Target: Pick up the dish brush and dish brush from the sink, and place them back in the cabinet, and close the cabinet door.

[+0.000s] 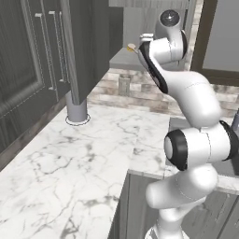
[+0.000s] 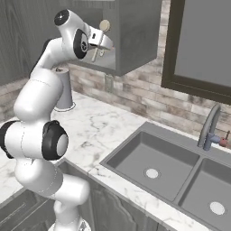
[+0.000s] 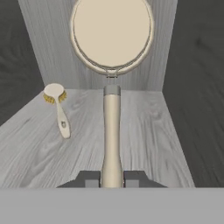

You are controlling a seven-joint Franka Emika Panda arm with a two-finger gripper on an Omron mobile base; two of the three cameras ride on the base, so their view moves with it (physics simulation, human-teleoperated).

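Observation:
One dish brush (image 3: 111, 127) stands between my gripper (image 3: 111, 179) fingers, which are shut on its wooden handle, the round cream head pointing up. The base views show the same brush (image 2: 103, 27) held at the cabinet's open front, beside my gripper (image 2: 100, 43) and just above the shelf (image 1: 123, 58). A second dish brush (image 3: 57, 107) lies on the grey shelf (image 3: 148, 140) to the left, head toward the back wall. The cabinet door (image 1: 88, 46) stands open. Both basins of the sink (image 2: 135, 155) hold nothing but white drain discs.
A grey cylinder (image 1: 77, 109) stands on the marble counter (image 1: 70, 158) under the open door. The curved steel tap (image 2: 210, 126) rises behind the sink. A dark-framed window (image 2: 203, 40) is on the wall to the right. Tall dark cabinets with bar handles (image 1: 46, 51) are at left.

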